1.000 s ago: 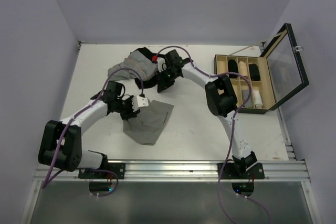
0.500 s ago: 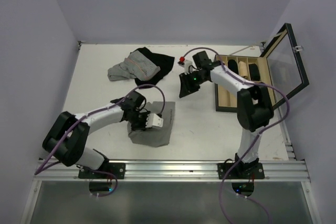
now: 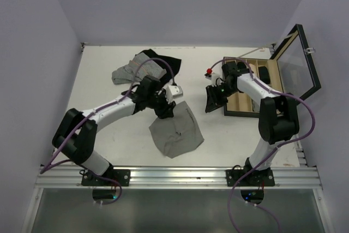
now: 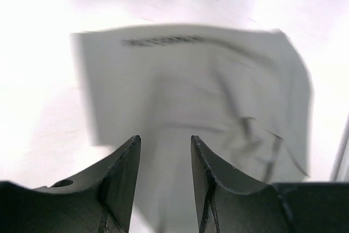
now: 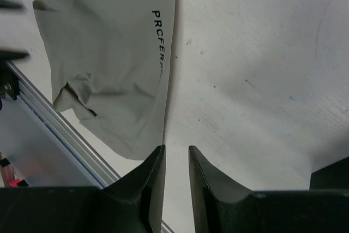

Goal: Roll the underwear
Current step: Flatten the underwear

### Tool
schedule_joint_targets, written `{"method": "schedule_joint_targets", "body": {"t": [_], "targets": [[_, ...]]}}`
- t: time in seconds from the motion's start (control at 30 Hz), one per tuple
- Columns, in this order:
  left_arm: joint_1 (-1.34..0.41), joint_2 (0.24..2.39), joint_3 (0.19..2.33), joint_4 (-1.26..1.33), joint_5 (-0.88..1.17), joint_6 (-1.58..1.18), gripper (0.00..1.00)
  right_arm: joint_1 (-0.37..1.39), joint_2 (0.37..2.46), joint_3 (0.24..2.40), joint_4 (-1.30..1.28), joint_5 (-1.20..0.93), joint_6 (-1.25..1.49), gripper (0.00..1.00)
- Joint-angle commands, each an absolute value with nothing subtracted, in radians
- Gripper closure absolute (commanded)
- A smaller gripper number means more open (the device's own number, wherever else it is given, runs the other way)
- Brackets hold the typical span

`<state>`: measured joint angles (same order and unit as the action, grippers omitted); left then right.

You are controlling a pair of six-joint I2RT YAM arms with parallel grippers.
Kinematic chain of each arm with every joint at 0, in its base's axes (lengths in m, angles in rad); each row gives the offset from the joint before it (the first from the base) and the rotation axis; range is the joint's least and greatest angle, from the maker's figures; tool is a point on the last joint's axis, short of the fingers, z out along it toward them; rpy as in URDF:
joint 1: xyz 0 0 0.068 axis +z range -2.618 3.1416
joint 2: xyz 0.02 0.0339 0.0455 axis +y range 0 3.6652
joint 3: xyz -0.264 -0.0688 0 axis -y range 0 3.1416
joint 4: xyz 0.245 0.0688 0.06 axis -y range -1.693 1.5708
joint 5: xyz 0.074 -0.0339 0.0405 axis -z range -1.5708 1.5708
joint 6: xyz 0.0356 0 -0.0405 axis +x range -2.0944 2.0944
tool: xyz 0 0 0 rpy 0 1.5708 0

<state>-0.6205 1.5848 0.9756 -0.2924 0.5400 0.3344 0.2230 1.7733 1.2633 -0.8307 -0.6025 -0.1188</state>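
Seen from above, the underwear (image 3: 177, 130) is lying spread flat on the white table (image 3: 229, 140), near its front edge and roughly midway between the two arms. The left gripper (image 3: 166, 110) is hovering at the cloth's far left edge. The right gripper (image 3: 211, 101) is hanging well to the right of the cloth, just beside an open wooden box (image 3: 240, 114). A pinstriped garment (image 3: 133, 70) and a black garment (image 3: 170, 65) are sitting in a heap at the far left. In the left wrist view (blurred), the left gripper (image 4: 164, 141) is showing its fingers apart with nothing between them, the underwear (image 4: 191, 85) below. In the right wrist view, the right gripper (image 5: 175, 148) is holding nothing, its fingers almost together with only a thin slit between them, and the underwear (image 5: 109, 64) is lying off to the left, its lettered waistband showing.
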Motion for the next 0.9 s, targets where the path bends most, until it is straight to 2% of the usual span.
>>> {"method": "schedule_joint_targets", "body": {"t": [0.0,0.07,0.23,0.4,0.67,0.73,0.87], "targets": [[-0.529,1.523,1.006,-0.139,0.43,0.239,0.53,0.247,1.767,1.266,-0.905,-0.624,-0.184,0.71],[-0.512,1.564,1.034,-0.176,0.367,0.261,0.53,0.285,1.799,1.266,-0.907,-0.618,-0.184,0.7],[-0.477,1.701,1.072,-0.163,0.38,0.259,0.53,0.4,1.859,1.287,-0.916,-0.537,-0.199,0.64],[-0.472,1.772,1.077,-0.095,0.396,0.241,0.52,0.434,1.913,1.292,-0.923,-0.474,-0.196,0.58],[-0.468,1.841,1.088,-0.063,0.488,0.199,0.53,0.495,1.95,1.263,-0.983,-0.508,-0.255,0.55],[-0.466,1.845,1.081,-0.052,0.511,0.192,0.53,0.508,1.957,1.259,-0.988,-0.506,-0.262,0.55],[-0.466,1.879,1.08,-0.06,0.541,0.175,0.59,0.537,1.99,1.269,-1.006,-0.52,-0.291,0.62]]}}
